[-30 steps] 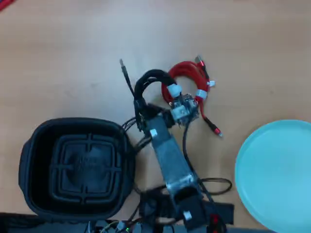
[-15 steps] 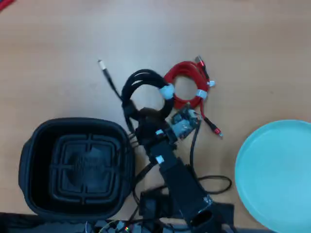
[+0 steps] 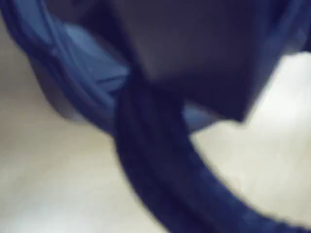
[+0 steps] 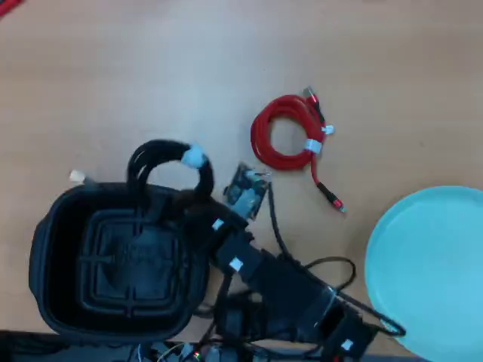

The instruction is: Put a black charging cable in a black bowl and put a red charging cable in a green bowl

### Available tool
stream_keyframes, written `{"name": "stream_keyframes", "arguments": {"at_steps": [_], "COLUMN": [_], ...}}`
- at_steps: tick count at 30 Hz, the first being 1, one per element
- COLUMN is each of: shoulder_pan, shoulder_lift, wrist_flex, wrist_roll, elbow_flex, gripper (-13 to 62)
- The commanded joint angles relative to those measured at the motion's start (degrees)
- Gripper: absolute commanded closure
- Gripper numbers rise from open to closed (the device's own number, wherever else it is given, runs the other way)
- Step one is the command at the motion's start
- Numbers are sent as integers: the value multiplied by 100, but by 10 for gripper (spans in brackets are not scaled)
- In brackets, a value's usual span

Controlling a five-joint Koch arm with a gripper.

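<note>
The black charging cable (image 4: pixel 162 151), coiled with a white tie (image 4: pixel 194 157), hangs over the far rim of the black bowl (image 4: pixel 45 241), mostly outside it. My gripper (image 4: pixel 187 202) reaches from the lower right and is shut on the coil's near side at that rim. In the wrist view the cable (image 3: pixel 155 160) is a blurred dark loop right under a dark jaw. The red charging cable (image 4: pixel 283 139) lies coiled on the table to the right. The green bowl (image 4: pixel 430 264) sits at the right edge, with nothing in it.
The arm's body and thin loose wires (image 4: pixel 332 264) fill the bottom middle. The wrist camera board (image 4: pixel 245 188) sits beside the gripper. A small pale plug end (image 4: pixel 78 176) lies by the black bowl's far left rim. A red object (image 4: pixel 7 6) shows at the top left corner.
</note>
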Motion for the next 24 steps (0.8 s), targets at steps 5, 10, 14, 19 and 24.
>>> {"name": "stream_keyframes", "arguments": {"at_steps": [5,10,14,19,24], "shoulder_pan": [-1652,-1907,-1925,-1995,-2048], "shoulder_lift": [510,492,105,-519,-1011], "wrist_flex": [-1925,-2180,-2707,-3155,-3270], "wrist_roll": [-694,-694,-677,-694,-668], "elbow_flex": [-826,-932,-1125,-1222,-1125], "gripper": [560,560,560,560,561]}}
